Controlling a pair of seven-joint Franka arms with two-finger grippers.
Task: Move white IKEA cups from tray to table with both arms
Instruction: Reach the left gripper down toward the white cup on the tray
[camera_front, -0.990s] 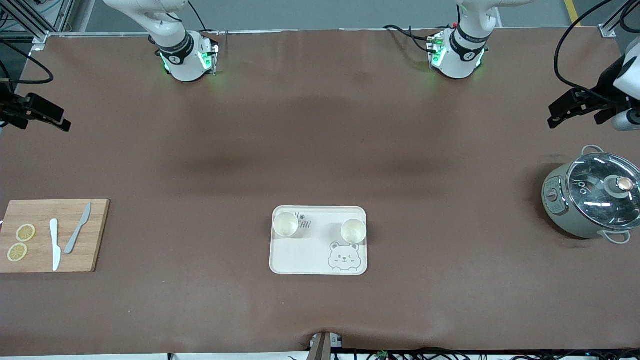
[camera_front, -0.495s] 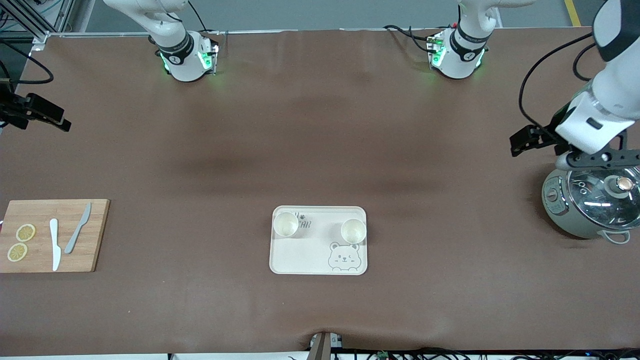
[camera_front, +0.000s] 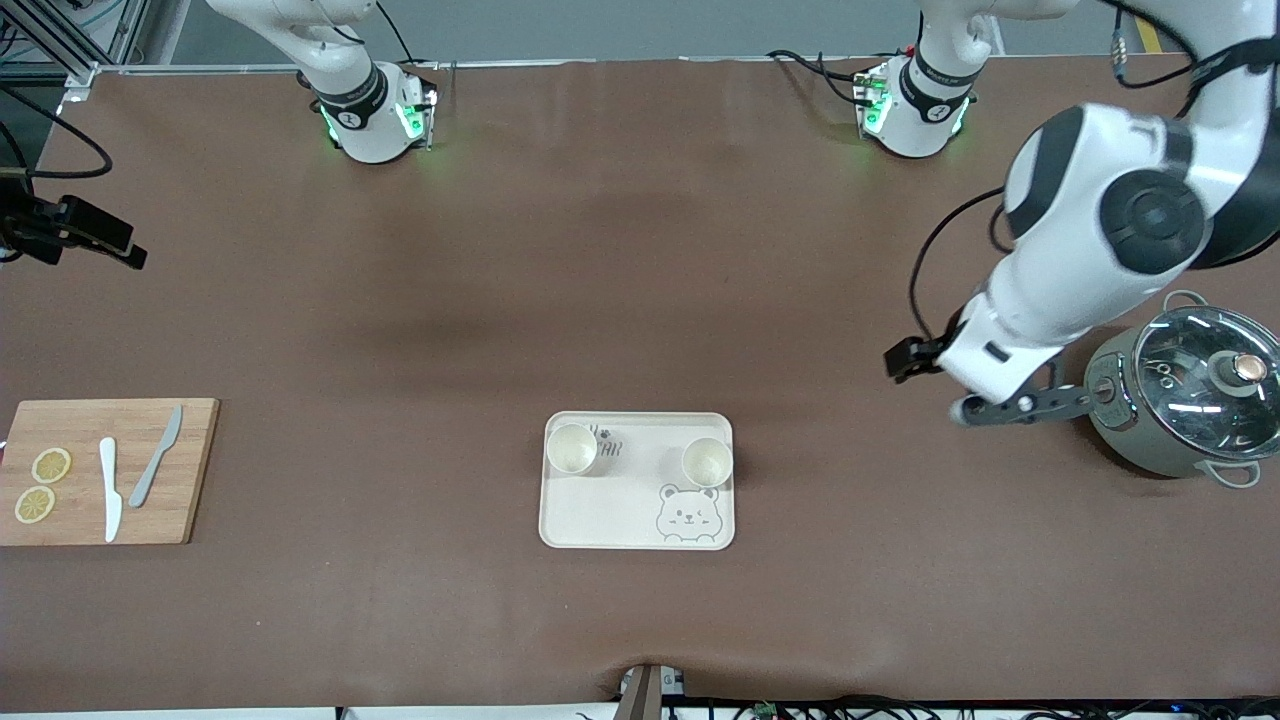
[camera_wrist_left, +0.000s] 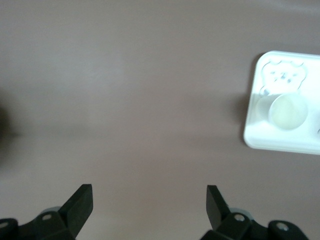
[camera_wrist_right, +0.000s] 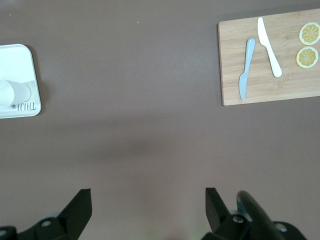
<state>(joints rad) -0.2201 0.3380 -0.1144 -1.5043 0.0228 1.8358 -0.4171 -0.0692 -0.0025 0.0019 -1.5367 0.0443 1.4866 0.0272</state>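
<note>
Small cream-white cups (camera_front: 572, 447) (camera_front: 706, 461) upright on cream bear-print tray (camera_front: 637, 515), mid brown worktop (camera_front: 640, 300). Left hand (camera_wrist_left: 149, 202) wide, empty, over worktop beside tray. Right hand (camera_wrist_right: 148, 205) wide, empty, waiting.

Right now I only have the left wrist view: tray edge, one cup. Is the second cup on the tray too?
Observer: Yes. The cup toward the right arm's end and the cup toward the left arm's end both stand upright on the tray.
Operator: What's beside my arm?
Observer: The left gripper hangs over bare table between the tray and a lidded pot.
Operator: Right arm?
Observer: The right gripper is open and empty, over bare table between the tray and a cutting board.
</note>
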